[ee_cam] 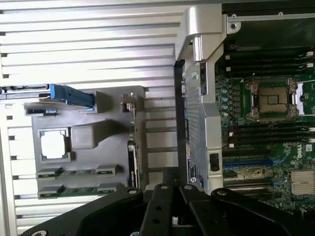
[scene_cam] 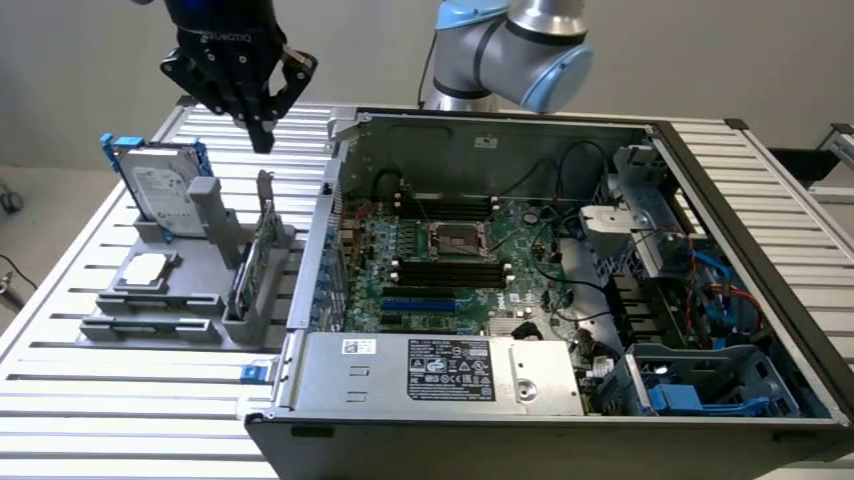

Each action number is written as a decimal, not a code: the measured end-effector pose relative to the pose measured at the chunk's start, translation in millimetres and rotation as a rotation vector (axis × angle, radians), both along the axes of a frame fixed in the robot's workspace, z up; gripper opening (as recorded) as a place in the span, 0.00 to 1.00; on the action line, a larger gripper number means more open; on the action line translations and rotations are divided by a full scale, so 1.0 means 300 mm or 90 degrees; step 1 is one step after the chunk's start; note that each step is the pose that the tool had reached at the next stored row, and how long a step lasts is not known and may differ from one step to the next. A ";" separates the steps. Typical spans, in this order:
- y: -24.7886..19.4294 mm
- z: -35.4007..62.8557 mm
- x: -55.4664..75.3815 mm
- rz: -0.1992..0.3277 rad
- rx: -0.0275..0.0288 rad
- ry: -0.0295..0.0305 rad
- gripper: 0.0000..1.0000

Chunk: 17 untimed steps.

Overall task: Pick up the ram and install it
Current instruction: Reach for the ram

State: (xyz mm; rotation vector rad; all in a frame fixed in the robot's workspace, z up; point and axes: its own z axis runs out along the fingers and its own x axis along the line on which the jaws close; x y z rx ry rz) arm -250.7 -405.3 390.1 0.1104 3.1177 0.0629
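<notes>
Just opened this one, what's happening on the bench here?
A robot arm's hand hangs shut, holding nothing, above a gray parts holder that stands beside an open computer case. The ram appears to stand upright in one of the holder's slots, not yet picked up. A hard drive stands in the same holder. Inside the case, the motherboard lies exposed.

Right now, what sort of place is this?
Probably a robotics lab workbench for computer assembly: an open grey metal computer case with a green motherboard lies on a slatted aluminium table, beside a grey plastic fixture holding spare parts, with a blue-jointed silver robot arm behind.
</notes>
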 end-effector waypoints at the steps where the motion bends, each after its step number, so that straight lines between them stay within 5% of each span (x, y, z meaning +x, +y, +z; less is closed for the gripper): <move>1: -0.001 -0.001 -0.016 0.000 -0.0015 -0.0001 0.11; 17: -0.011 -0.018 -0.256 0.000 -0.0231 -0.0001 0.11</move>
